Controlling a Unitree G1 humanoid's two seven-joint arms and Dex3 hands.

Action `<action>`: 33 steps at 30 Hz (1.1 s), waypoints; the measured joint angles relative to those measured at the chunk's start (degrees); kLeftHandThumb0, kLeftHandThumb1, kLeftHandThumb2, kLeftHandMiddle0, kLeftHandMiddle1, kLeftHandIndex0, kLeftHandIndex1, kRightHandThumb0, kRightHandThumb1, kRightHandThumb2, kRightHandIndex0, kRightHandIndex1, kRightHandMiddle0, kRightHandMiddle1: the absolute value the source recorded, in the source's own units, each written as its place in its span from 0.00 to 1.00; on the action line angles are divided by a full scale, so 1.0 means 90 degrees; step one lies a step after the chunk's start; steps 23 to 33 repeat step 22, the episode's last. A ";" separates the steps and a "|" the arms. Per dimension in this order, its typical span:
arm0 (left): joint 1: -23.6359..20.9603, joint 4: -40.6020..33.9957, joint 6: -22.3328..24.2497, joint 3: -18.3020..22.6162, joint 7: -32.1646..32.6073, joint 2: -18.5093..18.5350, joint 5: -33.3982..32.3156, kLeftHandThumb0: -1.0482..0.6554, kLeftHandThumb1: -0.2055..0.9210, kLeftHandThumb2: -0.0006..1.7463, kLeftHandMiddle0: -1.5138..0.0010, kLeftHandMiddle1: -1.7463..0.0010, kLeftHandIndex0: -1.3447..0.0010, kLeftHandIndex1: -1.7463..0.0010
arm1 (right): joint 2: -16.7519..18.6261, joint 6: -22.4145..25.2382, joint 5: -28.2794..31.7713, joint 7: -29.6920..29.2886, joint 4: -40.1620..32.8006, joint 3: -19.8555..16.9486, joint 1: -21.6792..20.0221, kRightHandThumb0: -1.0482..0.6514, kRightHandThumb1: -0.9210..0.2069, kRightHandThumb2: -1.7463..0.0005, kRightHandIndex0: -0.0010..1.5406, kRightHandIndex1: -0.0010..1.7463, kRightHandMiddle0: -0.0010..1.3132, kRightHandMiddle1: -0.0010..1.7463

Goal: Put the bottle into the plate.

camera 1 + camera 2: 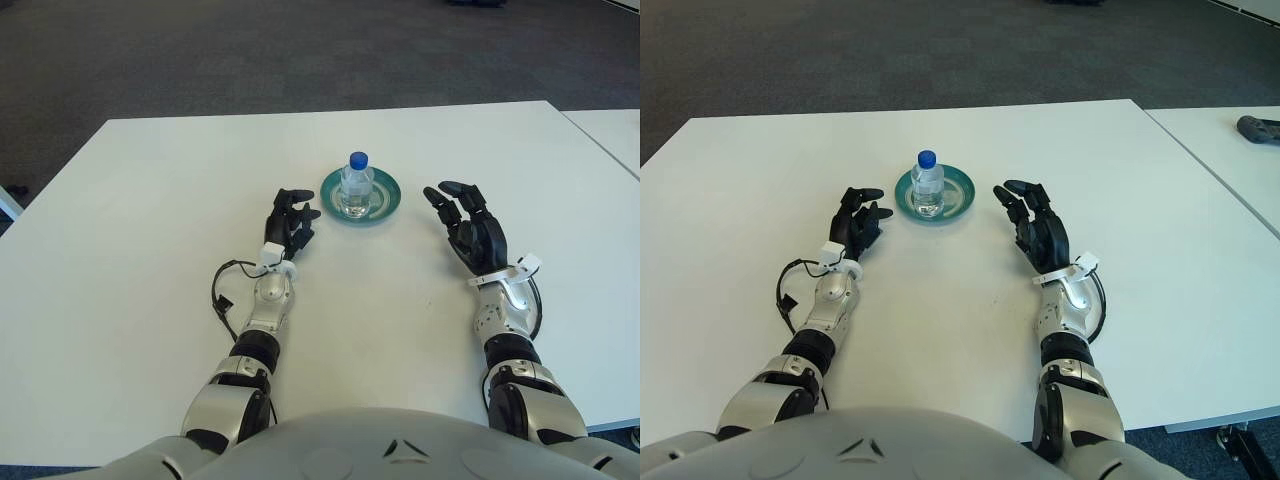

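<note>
A small clear bottle (357, 186) with a blue cap stands upright in the middle of a green plate (384, 201) on the white table. My left hand (291, 222) is just left of the plate and a little nearer to me, fingers loosely spread and holding nothing. My right hand (467, 225) is to the right of the plate, palm turned toward the bottle with fingers spread, also holding nothing. Neither hand touches the bottle or the plate.
The white table (150, 200) spreads wide around the plate, with dark carpet beyond its far edge. A second white table (1220, 160) stands to the right across a narrow gap, with a dark object (1260, 128) on it. A black cable (220, 295) loops beside my left forearm.
</note>
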 measured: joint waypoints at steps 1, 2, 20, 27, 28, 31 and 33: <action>0.0029 -0.0043 0.0000 -0.0003 0.0000 0.0006 -0.0011 0.23 1.00 0.32 0.59 0.51 0.74 0.34 | 0.0000 0.0000 -0.0016 -0.0011 0.0009 0.0005 -0.0006 0.25 0.00 0.69 0.23 0.30 0.07 0.61; 0.0056 -0.0083 0.0001 -0.0005 0.0000 0.0011 -0.0020 0.23 1.00 0.32 0.59 0.51 0.74 0.34 | -0.0003 0.0001 -0.0024 -0.0023 0.0017 0.0008 -0.0009 0.25 0.00 0.69 0.22 0.31 0.08 0.62; 0.1491 -0.2090 0.0690 -0.0550 0.0385 0.0085 0.0175 0.20 1.00 0.38 0.56 0.52 0.70 0.36 | -0.0353 0.0999 -0.0368 -0.0788 -0.0988 0.0239 0.0766 0.25 0.02 0.72 0.23 0.32 0.13 0.64; 0.1648 -0.2257 0.0791 -0.0642 0.0420 0.0085 0.0176 0.20 1.00 0.37 0.56 0.52 0.70 0.36 | -0.0332 0.1177 -0.0422 -0.0980 -0.1358 0.0309 0.0984 0.25 0.01 0.72 0.24 0.31 0.13 0.64; 0.1648 -0.2257 0.0791 -0.0642 0.0420 0.0085 0.0176 0.20 1.00 0.37 0.56 0.52 0.70 0.36 | -0.0332 0.1177 -0.0422 -0.0980 -0.1358 0.0309 0.0984 0.25 0.01 0.72 0.24 0.31 0.13 0.64; 0.1648 -0.2257 0.0791 -0.0642 0.0420 0.0085 0.0176 0.20 1.00 0.37 0.56 0.52 0.70 0.36 | -0.0332 0.1177 -0.0422 -0.0980 -0.1358 0.0309 0.0984 0.25 0.01 0.72 0.24 0.31 0.13 0.64; 0.1648 -0.2257 0.0791 -0.0642 0.0420 0.0085 0.0176 0.20 1.00 0.37 0.56 0.52 0.70 0.36 | -0.0332 0.1177 -0.0422 -0.0980 -0.1358 0.0309 0.0984 0.25 0.01 0.72 0.24 0.31 0.13 0.64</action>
